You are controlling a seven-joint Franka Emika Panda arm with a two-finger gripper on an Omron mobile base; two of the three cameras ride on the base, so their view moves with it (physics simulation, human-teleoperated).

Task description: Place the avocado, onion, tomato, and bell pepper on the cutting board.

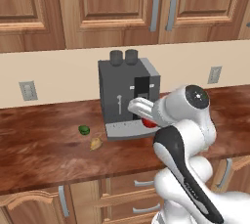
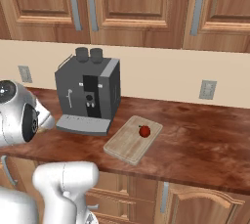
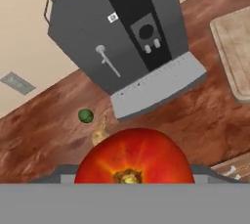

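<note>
My gripper (image 3: 134,171) is shut on the tomato (image 3: 134,157), a smooth red ball that looms large at the bottom of the hand view and hides the fingertips. In the left base view the tomato (image 1: 150,123) peeks out red beside the hand, in the air in front of the coffee machine. The avocado (image 1: 84,130) and the tan onion (image 1: 96,143) lie on the counter left of the machine, below and beyond the hand. The pale cutting board (image 2: 122,145) lies right of the machine, with the bell pepper (image 2: 144,131) on it.
A grey coffee machine (image 2: 88,96) stands against the wall between the loose produce and the board. Wall outlets (image 2: 207,89) sit above the dark wooden counter (image 2: 205,140). Cabinets hang overhead.
</note>
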